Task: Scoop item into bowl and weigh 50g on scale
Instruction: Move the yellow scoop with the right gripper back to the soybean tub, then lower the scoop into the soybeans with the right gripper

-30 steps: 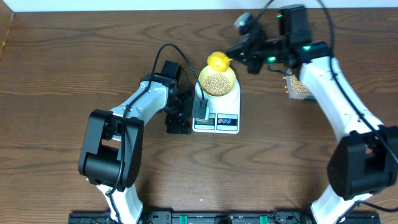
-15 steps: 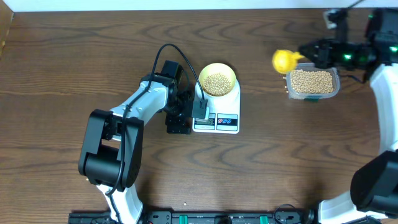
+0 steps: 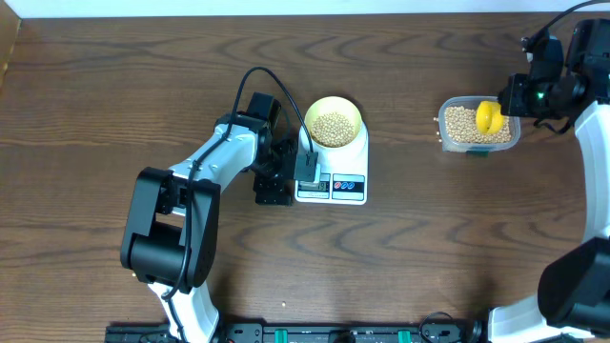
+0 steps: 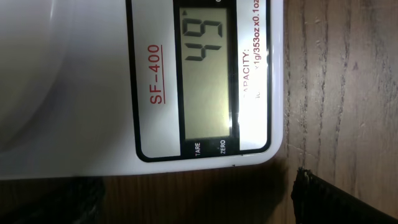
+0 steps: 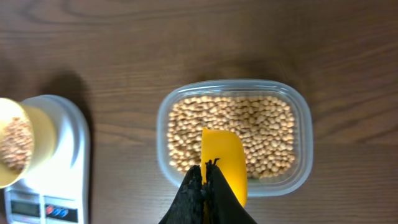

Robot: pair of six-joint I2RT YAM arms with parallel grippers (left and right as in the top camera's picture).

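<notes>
The pale yellow bowl (image 3: 334,122) holds tan beans (image 3: 333,128) and stands on the white scale (image 3: 332,181). In the left wrist view the scale's display (image 4: 209,68) reads 49. My left gripper (image 3: 276,176) rests low beside the scale's left edge, open and empty. My right gripper (image 5: 208,186) is shut on the yellow scoop (image 5: 224,165), which is over the clear tub of beans (image 5: 233,134) at the right. The scoop (image 3: 489,117) and tub (image 3: 478,126) also show in the overhead view. The bowl (image 5: 15,143) appears at the left of the right wrist view.
The table is dark brown wood (image 3: 429,248). A black cable (image 3: 257,81) loops over the left arm near the scale. The tub sits close to the table's right side, with the right arm (image 3: 591,143) beyond it.
My right gripper has carried the yellow scoop from over the bowl rightward to above the tub. The left arm, bowl and scale have not moved.
</notes>
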